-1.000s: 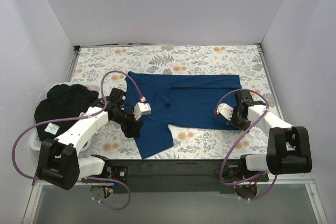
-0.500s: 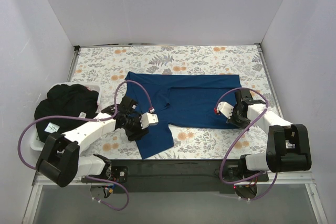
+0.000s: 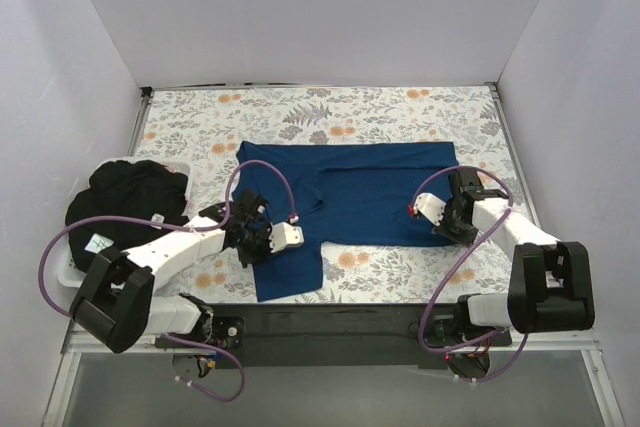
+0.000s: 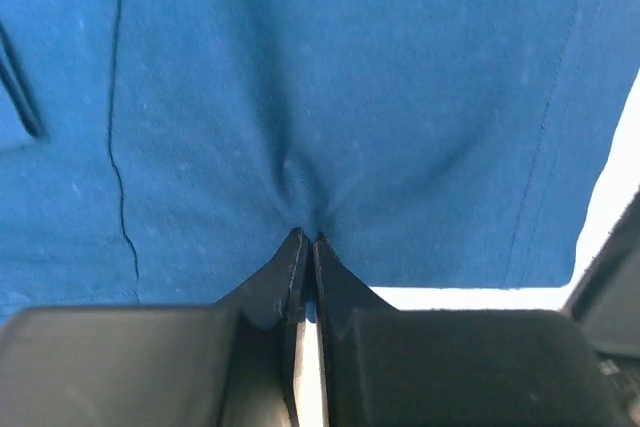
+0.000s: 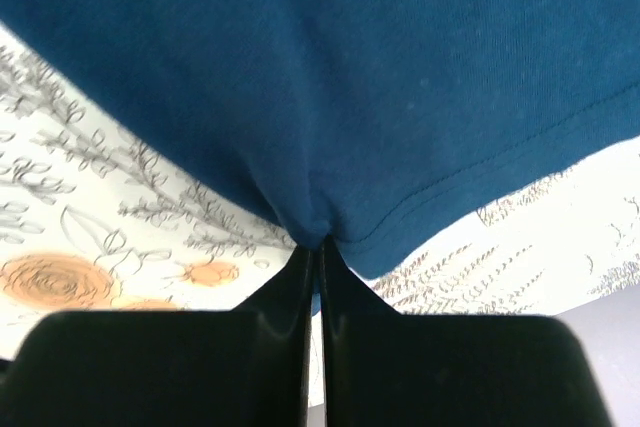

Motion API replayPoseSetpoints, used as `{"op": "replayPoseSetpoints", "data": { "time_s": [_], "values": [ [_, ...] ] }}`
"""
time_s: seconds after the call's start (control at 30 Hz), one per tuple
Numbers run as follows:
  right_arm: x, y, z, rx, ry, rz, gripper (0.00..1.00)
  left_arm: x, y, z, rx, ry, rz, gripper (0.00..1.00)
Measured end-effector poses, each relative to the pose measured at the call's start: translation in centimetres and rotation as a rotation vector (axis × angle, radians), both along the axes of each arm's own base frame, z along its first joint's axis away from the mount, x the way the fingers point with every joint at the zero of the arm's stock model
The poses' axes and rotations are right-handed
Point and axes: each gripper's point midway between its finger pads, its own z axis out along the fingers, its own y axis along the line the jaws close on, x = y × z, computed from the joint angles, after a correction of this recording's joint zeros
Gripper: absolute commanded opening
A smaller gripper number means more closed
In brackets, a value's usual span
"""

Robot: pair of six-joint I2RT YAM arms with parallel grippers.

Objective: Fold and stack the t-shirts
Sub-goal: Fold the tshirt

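Observation:
A plain dark royal blue t-shirt lies spread on the floral cloth in the middle of the table. My left gripper is shut on the blue t-shirt at its near left part, the cloth puckering at the fingertips. My right gripper is shut on the hem of the same t-shirt at its near right corner. A black t-shirt with a small white tag is heaped at the left.
The black heap lies in a white bin at the table's left edge. White walls close the table at the back and sides. Purple cables loop off both arms.
My left gripper moved down onto the shirt and shut on the cloth. The shirt's near left flap has shifted. The right gripper stayed shut on the hem.

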Motion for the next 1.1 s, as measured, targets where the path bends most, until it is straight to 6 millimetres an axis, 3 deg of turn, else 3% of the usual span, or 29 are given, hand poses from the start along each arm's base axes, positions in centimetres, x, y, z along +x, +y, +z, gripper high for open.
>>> {"op": "replayPoseSetpoints", "data": {
  "time_s": [0.1,0.2,0.33,0.5,0.67,0.9,1.1],
  "values": [
    [-0.4,0.1,0.9,0.011,-0.018,0.008,0.01,-1.8,1.0,0.4,0.025,0.052,-0.003,0.0],
    [-0.4,0.3,2.3,0.026,-0.064,0.026,0.01,-2.5,1.2,2.3,0.02,0.064,0.002,0.0],
    [0.2,0.2,3.6,0.046,-0.067,0.016,0.01,-0.2,-0.2,6.5,-0.025,0.011,0.02,0.0],
    [3.7,-0.1,5.9,0.076,-0.098,-0.01,0.01,4.0,-2.2,9.8,-0.071,-0.036,0.058,0.0],
    [6.3,0.1,7.3,0.091,-0.129,-0.002,0.01,6.6,-1.9,9.4,-0.062,-0.008,0.119,0.0],
    [8.2,0.2,6.6,0.096,-0.088,0.002,0.01,11.9,0.5,9.9,-0.074,-0.024,0.237,0.0],
    [10.7,0.5,6.7,0.109,-0.082,0.005,0.01,13.9,0.7,9.5,-0.092,-0.013,0.254,0.0]
  ]
}}
